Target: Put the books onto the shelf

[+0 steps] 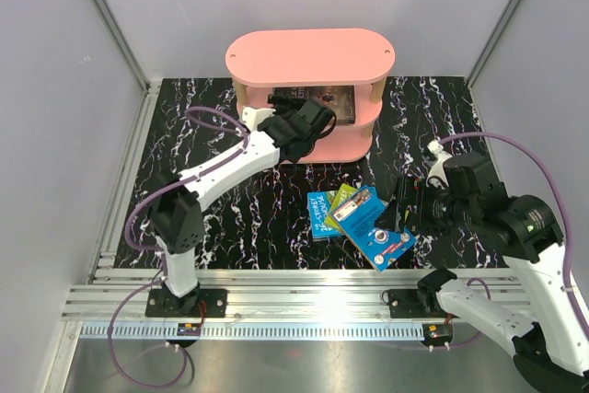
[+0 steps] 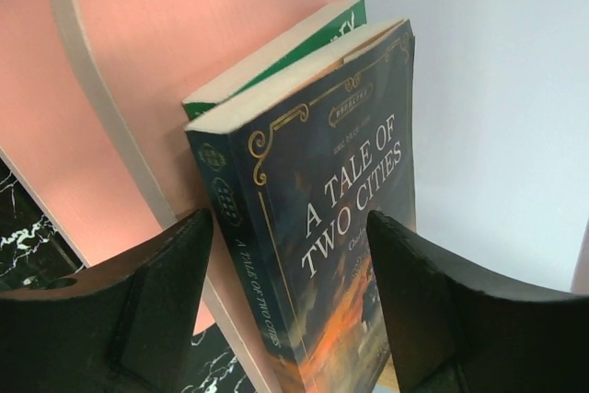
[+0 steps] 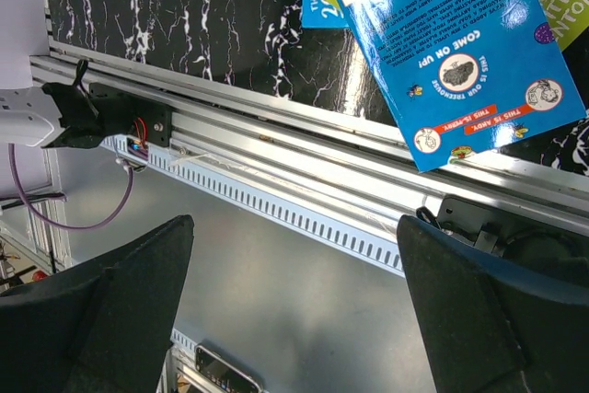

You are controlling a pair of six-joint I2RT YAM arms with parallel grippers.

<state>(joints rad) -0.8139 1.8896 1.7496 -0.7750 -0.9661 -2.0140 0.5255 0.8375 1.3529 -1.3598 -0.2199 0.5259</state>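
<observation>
— How are the paperbacks on the bench (image 1: 230, 218) to be handled?

— They are judged thin, light and floppy, with slick covers, so a free edge near the spine is best pinched. The blue paperback (image 3: 460, 52) is fanned with a second blue paperback (image 1: 320, 213) and a green paperback (image 1: 342, 198), just beyond the right hand (image 3: 294, 264). That hand is spread wide over the aluminium rail (image 3: 276, 135), with nothing held.

— And farther off?

— "A Tale of Two Cities" (image 2: 340, 181) is laid on a green-edged book (image 2: 304, 43) on the pink shelf (image 1: 313, 57), middle tier. It is framed by the left hand (image 2: 290, 227), whose fingers are spread; no pinch is seen.

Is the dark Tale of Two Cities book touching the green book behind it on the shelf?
Touching. The left wrist view shows the dark book leaning flat against the green book, no gap between them.
</observation>
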